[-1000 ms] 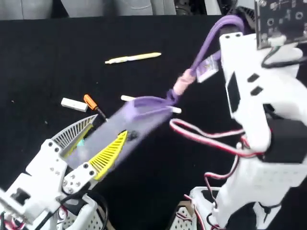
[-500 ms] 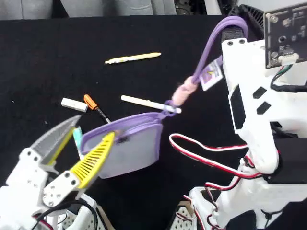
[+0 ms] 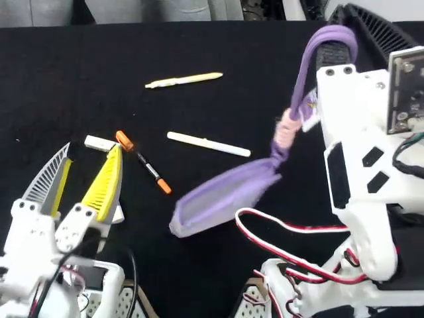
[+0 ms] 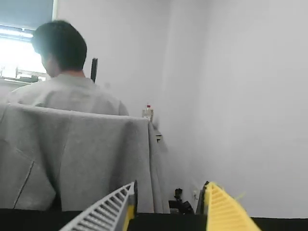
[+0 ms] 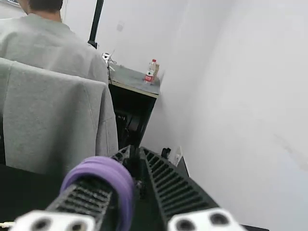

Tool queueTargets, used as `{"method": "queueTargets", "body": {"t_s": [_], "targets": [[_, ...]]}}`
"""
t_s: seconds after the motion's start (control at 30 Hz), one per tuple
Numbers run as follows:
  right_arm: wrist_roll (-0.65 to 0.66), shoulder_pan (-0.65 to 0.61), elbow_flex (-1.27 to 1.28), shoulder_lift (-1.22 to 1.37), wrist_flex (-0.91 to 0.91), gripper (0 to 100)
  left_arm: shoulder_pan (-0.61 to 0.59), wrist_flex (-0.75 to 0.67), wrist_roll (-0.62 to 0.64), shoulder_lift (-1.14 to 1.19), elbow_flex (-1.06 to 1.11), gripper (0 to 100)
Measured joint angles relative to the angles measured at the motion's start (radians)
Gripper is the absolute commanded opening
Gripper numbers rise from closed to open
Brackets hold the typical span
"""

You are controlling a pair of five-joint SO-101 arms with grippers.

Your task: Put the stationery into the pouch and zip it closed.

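Note:
A purple pouch (image 3: 222, 199) hangs tilted by its strap (image 3: 311, 59), its lower end at the table. The strap loops over one black finger of my right gripper (image 3: 339, 18), high at the right; in the right wrist view the strap (image 5: 98, 180) wraps that finger and the gripper (image 5: 134, 153) is shut on it. My left gripper (image 3: 91, 151) stands open at the front left, empty, its grey and yellow fingers (image 4: 226, 209) apart. On the table lie a yellow pen (image 3: 184, 80), a white pen (image 3: 209, 144), an orange marker (image 3: 142, 162) and a small white eraser (image 3: 99, 142).
The black table (image 3: 59, 73) reaches to the back edge. Red and white cables (image 3: 285, 225) loop off the right arm's base near the pouch. Both arm bases stand along the front edge.
My left gripper has let go of the pouch and drawn back to the front left. The pouch swung right and now hangs from the strap alone. The right gripper moved slightly right.

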Motion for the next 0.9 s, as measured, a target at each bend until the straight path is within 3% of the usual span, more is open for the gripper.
{"method": "queueTargets", "body": {"t_s": [0.23, 0.37, 0.5, 0.67, 0.9], "targets": [[0.0, 0.0, 0.0, 0.0, 0.029, 1.1, -0.129, -0.086, 0.006, 0.002, 0.236, 24], [0.0, 0.0, 0.0, 0.0, 0.029, 1.1, -0.222, -0.18, 0.08, 0.017, 0.423, 24], [0.0, 0.0, 0.0, 0.0, 0.029, 1.1, -0.242, -0.233, 0.115, 0.16, 0.45, 24], [0.0, 0.0, 0.0, 0.0, 0.029, 1.1, -0.244, -0.229, 0.175, 0.562, 0.258, 24], [0.0, 0.0, 0.003, 0.0, 0.029, 1.1, -0.244, -0.031, 0.384, 1.263, -0.235, 24]]}}
